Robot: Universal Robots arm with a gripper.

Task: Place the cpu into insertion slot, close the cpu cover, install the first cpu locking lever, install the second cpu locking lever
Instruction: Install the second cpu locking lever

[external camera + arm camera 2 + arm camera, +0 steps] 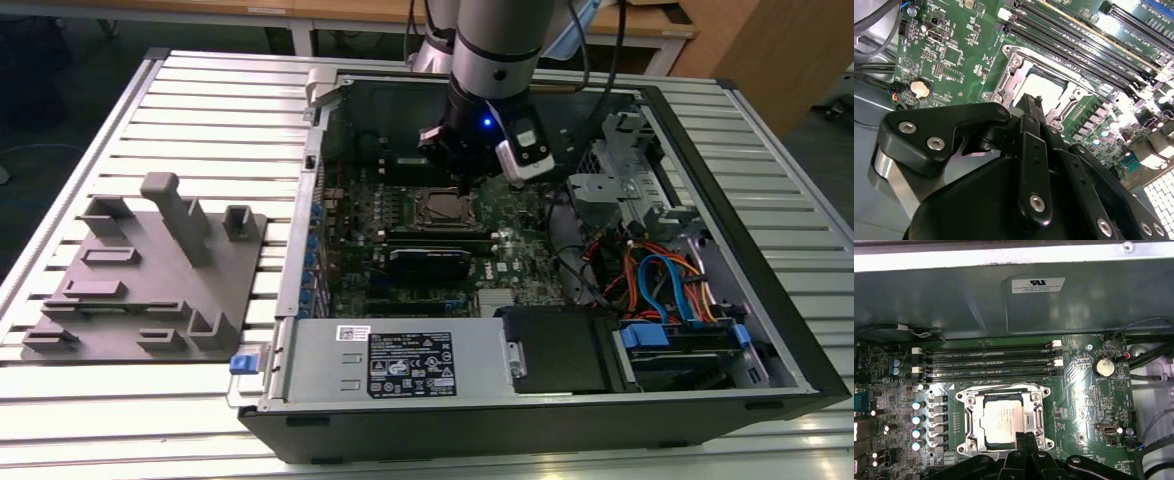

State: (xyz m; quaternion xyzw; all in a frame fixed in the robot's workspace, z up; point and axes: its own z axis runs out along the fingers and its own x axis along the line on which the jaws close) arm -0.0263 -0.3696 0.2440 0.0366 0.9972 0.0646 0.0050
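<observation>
First wrist view: one cpu [1004,422] under one cpu cover [968,421]; fingers [1026,446] together.

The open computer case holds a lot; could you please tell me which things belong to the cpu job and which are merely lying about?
Job:
- cpu, seated in its socket
- cpu cover, framing the chip
- gripper, fingers together at the socket's edge

Lying about:
- grey fixture block
- memory slots
- coin battery

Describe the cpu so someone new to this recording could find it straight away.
Start at the open computer case on the slatted table, then the green circuit board inside it. Just below the row of long black memory slots sits a square metal frame; the cpu is the pale silver square within it, the one flat shiny plate among dark parts.
</observation>
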